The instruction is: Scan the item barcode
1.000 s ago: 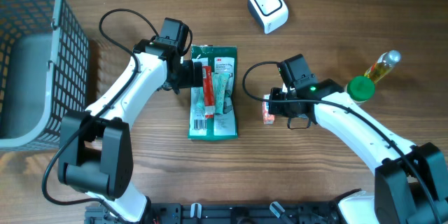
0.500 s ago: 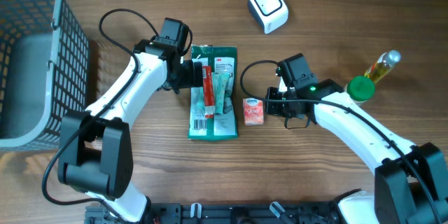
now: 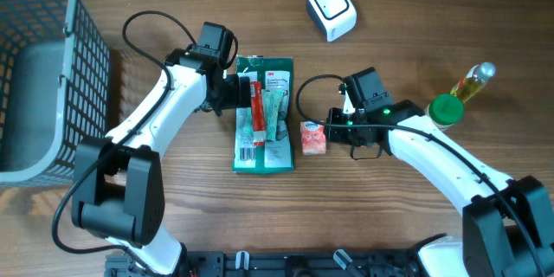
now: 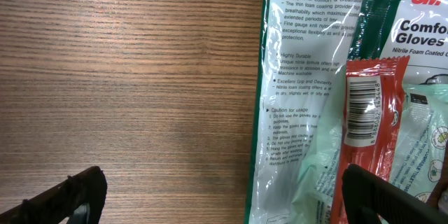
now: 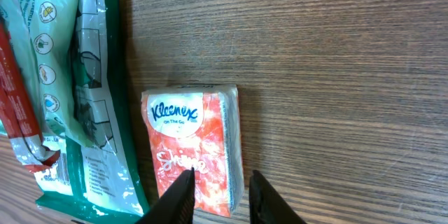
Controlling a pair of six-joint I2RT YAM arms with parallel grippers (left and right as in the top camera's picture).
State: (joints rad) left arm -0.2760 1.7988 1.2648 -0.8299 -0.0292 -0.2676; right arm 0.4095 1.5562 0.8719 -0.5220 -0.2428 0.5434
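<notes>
**Overhead and wrist views, barcode-scanning task.** The tissue pack (image 5: pixel 190 147), which I take to be the item in hand, lies flat on the table (image 3: pixel 389 225), logo side up. It sits just beside the gloves package (image 3: pixel 264 117) and well apart from the scanner (image 3: pixel 331 9) at the far edge. The right gripper (image 5: pixel 224 197) hangs low over one long edge of the pack, jaws a little parted and pinching nothing. One fingertip (image 5: pixel 179 197) shows above the orange face and the other over bare wood; I cannot tell whether either grazes the wrapper. The left gripper (image 4: pixel 231 197) hovers over the edge of the gloves package nearer the basket (image 3: pixel 86 69), jaws spread wide and empty. A red sachet (image 4: pixel 365 112) lying on that package shows a barcode face up. No barcode is visible on the tissue pack, so I judge it to be underneath or on an end. To do this step well I would widen the right jaws to straddle the pack across its short side and centre them. I would close on the edges rather than the printed faces, so the fingers do not cover the code. The soft wrapper will likely give, so a gentle squeeze should suffice. I would then lift clear of the gloves package and turn the coded face square to the scanner's window.
</notes>
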